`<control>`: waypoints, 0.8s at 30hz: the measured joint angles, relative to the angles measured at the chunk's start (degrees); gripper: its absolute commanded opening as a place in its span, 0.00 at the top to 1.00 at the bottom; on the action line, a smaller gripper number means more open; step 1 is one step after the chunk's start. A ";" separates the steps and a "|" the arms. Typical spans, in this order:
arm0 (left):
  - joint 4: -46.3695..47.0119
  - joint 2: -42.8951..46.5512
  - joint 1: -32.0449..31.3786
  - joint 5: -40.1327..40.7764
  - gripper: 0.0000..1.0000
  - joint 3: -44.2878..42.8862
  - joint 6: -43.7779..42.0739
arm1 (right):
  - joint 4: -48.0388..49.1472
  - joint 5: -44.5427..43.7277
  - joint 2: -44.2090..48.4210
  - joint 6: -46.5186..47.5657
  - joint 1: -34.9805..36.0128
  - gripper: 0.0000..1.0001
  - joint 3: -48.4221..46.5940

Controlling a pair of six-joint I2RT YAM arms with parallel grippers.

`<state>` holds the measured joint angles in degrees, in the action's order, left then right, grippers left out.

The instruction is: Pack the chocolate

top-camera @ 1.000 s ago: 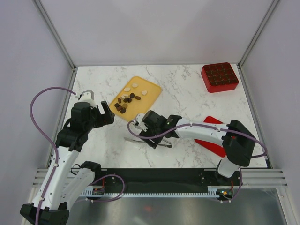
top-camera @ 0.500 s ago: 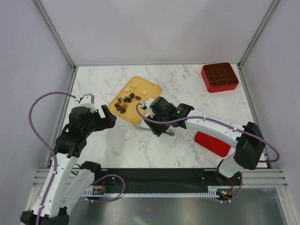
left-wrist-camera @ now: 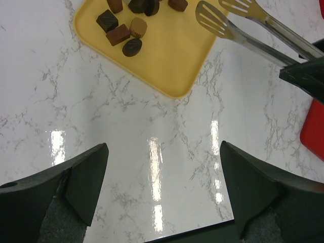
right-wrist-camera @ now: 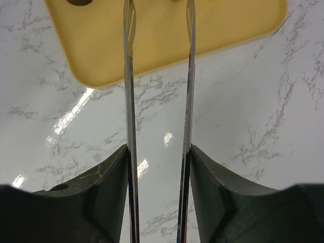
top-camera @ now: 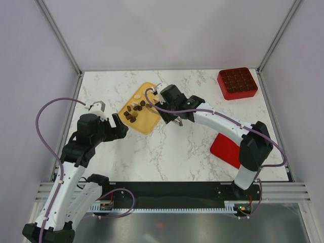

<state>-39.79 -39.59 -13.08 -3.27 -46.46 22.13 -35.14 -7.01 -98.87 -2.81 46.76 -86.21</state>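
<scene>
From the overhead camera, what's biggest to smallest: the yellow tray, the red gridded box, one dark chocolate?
1. yellow tray, though partly covered
2. red gridded box
3. dark chocolate, far the smallest

Left tool (left-wrist-camera: 163, 147) spread wide over marble (left-wrist-camera: 101, 111); chocolate (left-wrist-camera: 119, 34) on yellow tray (left-wrist-camera: 172, 61); tongs (left-wrist-camera: 238, 30) tips over tray edge.

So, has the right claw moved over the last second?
Yes. The right claw, gripping the tongs, went farther from the table's near edge, up to the yellow tray's right edge.

We find bare table (left-wrist-camera: 50, 101) beneath the left gripper (left-wrist-camera: 162, 147), with the yellow tray (left-wrist-camera: 172, 55) and tongs (left-wrist-camera: 243, 30) standing ahead of it.
</scene>
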 measured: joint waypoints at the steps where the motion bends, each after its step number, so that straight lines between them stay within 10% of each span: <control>1: 0.07 0.07 0.00 -0.02 0.00 0.02 0.00 | 0.61 0.02 -1.29 0.31 -0.68 0.45 -0.55; 24: 0.96 0.72 0.00 -2.08 0.00 0.07 0.00 | 6.12 2.03 -14.05 7.63 -3.39 0.50 -3.82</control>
<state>-38.83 -38.87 -13.08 -5.34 -46.39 22.13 -29.02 -4.97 -112.92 4.82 43.38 -90.04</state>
